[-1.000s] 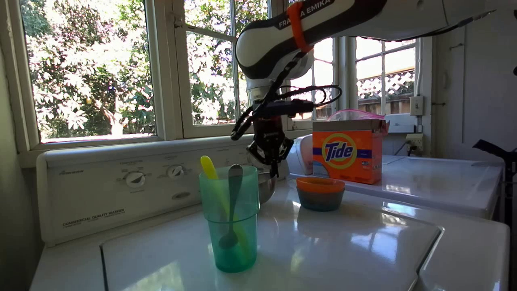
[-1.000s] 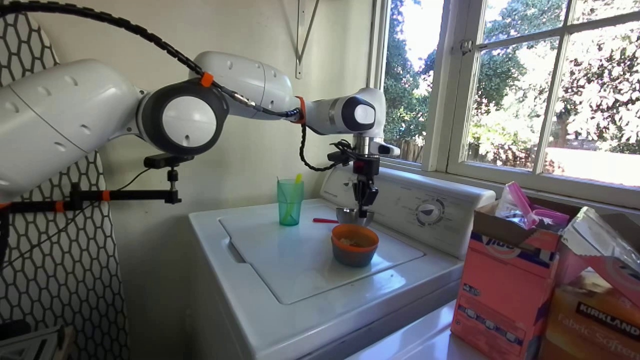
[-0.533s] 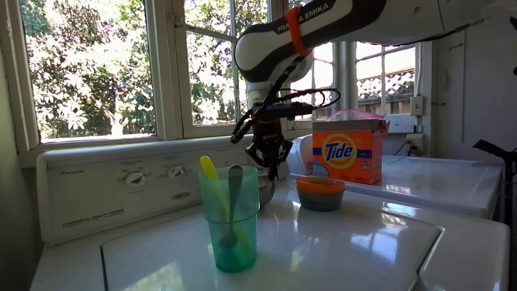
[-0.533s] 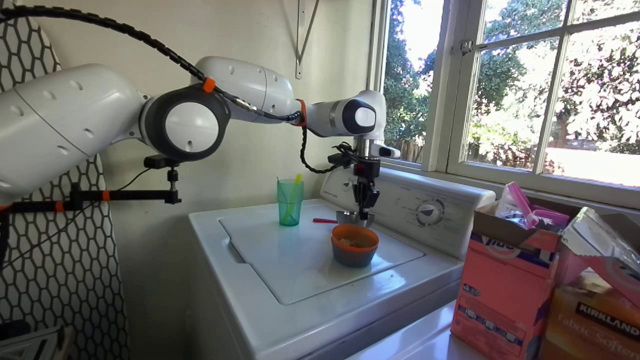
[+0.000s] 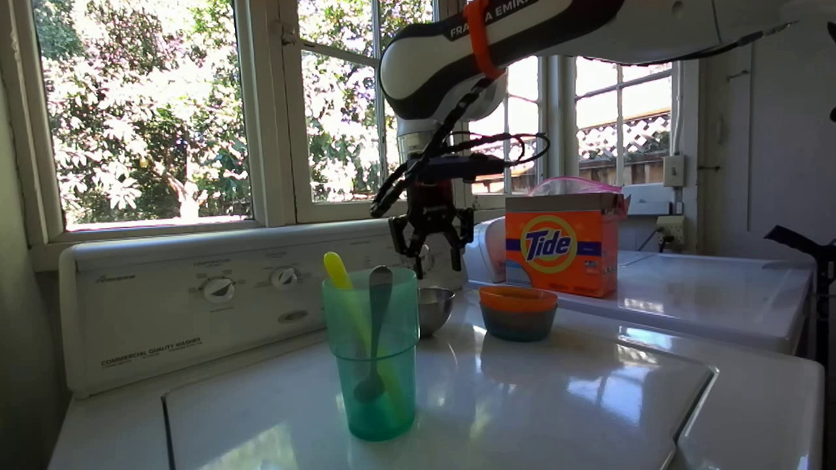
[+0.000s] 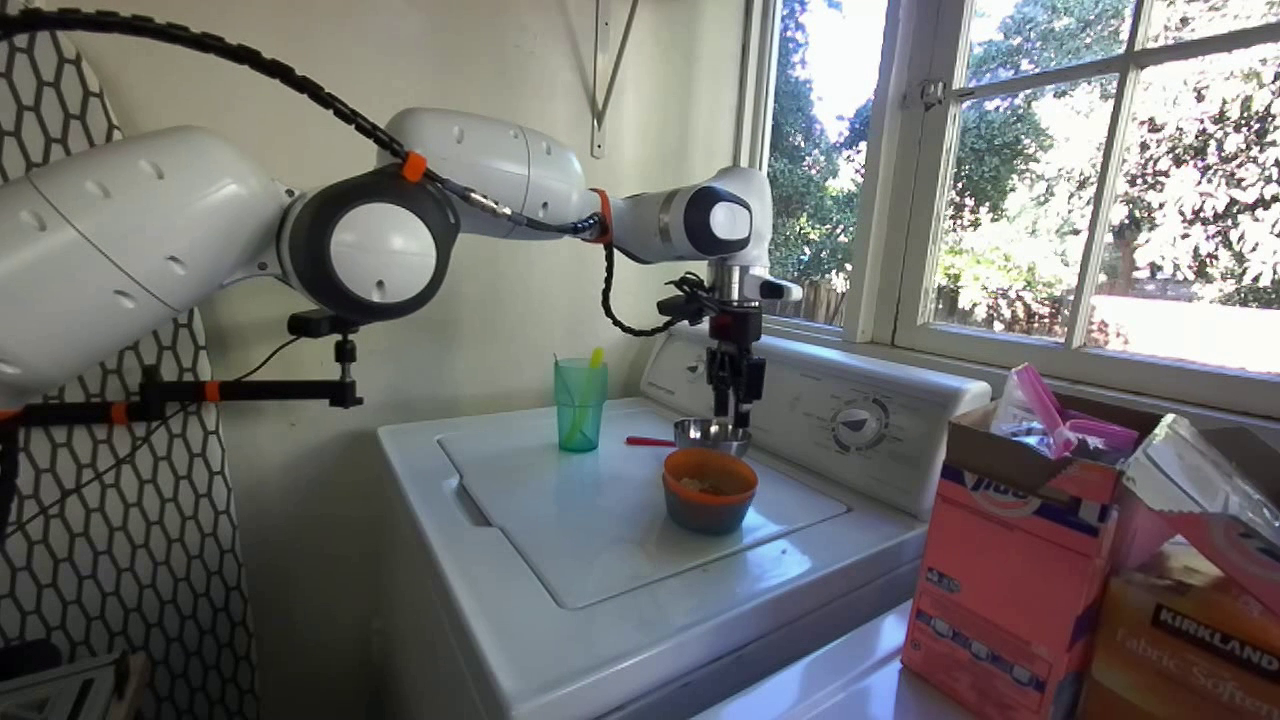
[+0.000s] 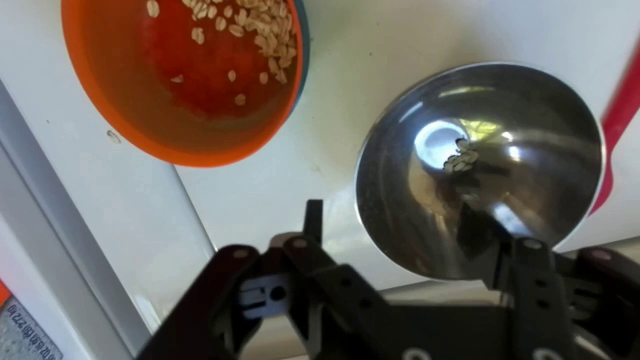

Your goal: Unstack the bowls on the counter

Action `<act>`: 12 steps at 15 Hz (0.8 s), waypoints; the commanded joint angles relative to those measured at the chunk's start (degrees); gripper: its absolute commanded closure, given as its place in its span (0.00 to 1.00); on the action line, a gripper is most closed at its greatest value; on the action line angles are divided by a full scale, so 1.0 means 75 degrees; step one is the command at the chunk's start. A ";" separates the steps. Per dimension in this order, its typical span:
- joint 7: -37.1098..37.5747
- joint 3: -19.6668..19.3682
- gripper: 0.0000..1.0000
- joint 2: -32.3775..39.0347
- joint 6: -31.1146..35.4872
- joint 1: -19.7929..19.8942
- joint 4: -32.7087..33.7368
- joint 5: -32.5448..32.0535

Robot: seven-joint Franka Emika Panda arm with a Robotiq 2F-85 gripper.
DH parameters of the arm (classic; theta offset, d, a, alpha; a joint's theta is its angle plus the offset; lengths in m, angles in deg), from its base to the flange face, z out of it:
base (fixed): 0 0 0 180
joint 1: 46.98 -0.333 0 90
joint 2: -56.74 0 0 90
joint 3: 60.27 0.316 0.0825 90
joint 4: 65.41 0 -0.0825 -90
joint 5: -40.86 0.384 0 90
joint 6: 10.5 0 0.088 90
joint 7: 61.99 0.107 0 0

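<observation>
On the white counter (image 5: 522, 405) the orange bowl (image 5: 518, 298) sits nested in a blue-grey bowl (image 5: 519, 326); whether another bowl hides in that stack I cannot tell. Oat flakes lie inside the orange bowl (image 7: 115, 95) in the wrist view, where a blue rim (image 7: 303, 55) peeks out beside it. Apart from the stack stands a shiny metal bowl (image 7: 390, 165) with a few flakes at its bottom; the green cup partly covers it in an exterior view. Just above this bowl hangs my gripper (image 5: 437, 269), jaws spread and nothing between them.
A translucent green cup (image 5: 382, 418) holding spoons stands on the counter. A red handle (image 6: 650, 441) lies against the metal bowl. The raised back panel (image 5: 163, 307) with knobs runs close behind the gripper. An orange detergent box (image 5: 562, 251) stands past the stack.
The jaws were together at the metal bowl's rim; they have parted and risen off it. That bowl, tilted earlier, now stands level. The orange stack has not moved.
</observation>
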 commanded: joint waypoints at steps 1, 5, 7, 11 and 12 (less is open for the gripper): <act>-0.0349 0.0018 0.00 -0.0567 -0.0452 0.0011 -0.0011 -0.0050; -0.1042 -0.0071 0.00 -0.1402 -0.0776 -0.0003 -0.0248 -0.0293; -0.1605 -0.0003 0.00 -0.1768 -0.0721 0.0051 -0.0347 -0.0267; -0.1893 -0.0035 0.00 -0.1790 -0.0634 0.0042 -0.0019 -0.0171; -0.1988 -0.0028 0.00 -0.1872 -0.0634 0.0042 -0.0048 -0.0171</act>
